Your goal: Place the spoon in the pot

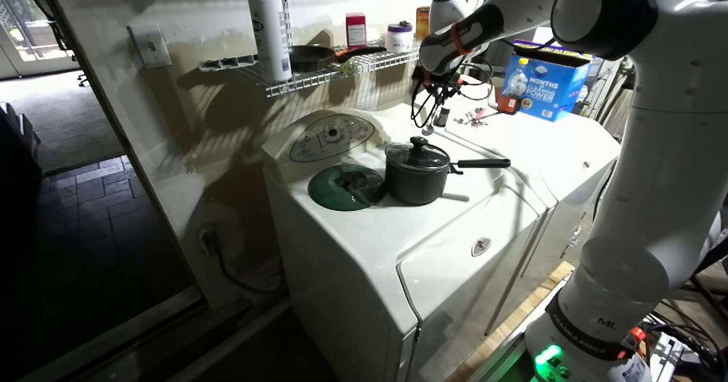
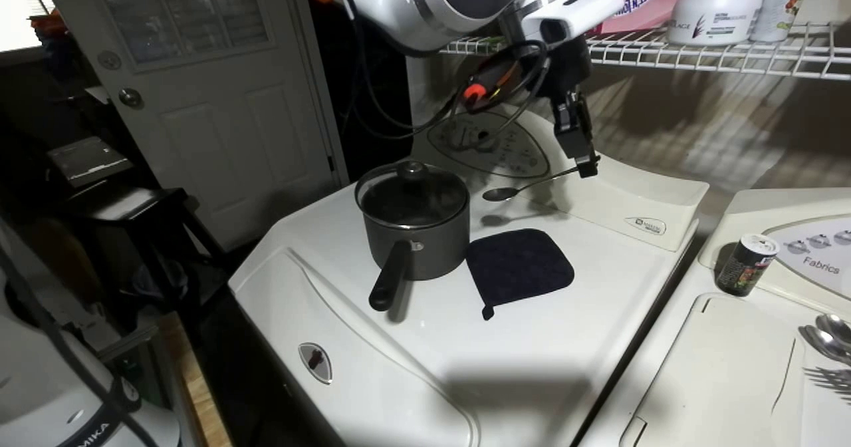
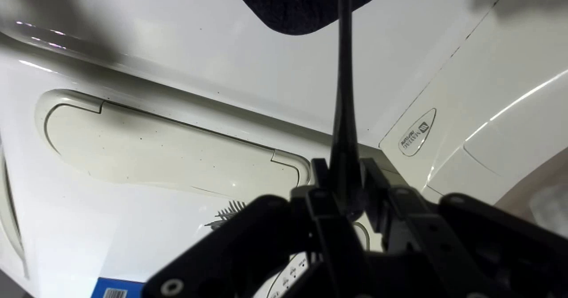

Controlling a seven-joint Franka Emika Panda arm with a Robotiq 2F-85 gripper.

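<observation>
The spoon (image 2: 502, 194) hangs above the white washer top, its bowl pointing away from my gripper (image 2: 586, 165) and casting a shadow below. In the wrist view its dark handle (image 3: 345, 80) runs up from between the fingertips of my gripper (image 3: 345, 169), which is shut on it. The bowl (image 1: 427, 130) also shows in an exterior view, below dangling cables. A dark grey pot (image 1: 417, 186) stands upright on the washer, its long black handle (image 1: 483, 163) sticking out. A glass lid (image 2: 412, 194) with a black knob covers it. In the wrist view the pot is out of view.
Beside the pot lie a dark green round disc (image 1: 344, 187) and a navy pot holder (image 2: 522, 267). A wire shelf (image 2: 791, 61) with jars runs along the wall. On the adjoining machine are a shaker (image 2: 748, 264), forks (image 2: 831, 380) and a blue box (image 1: 549, 89).
</observation>
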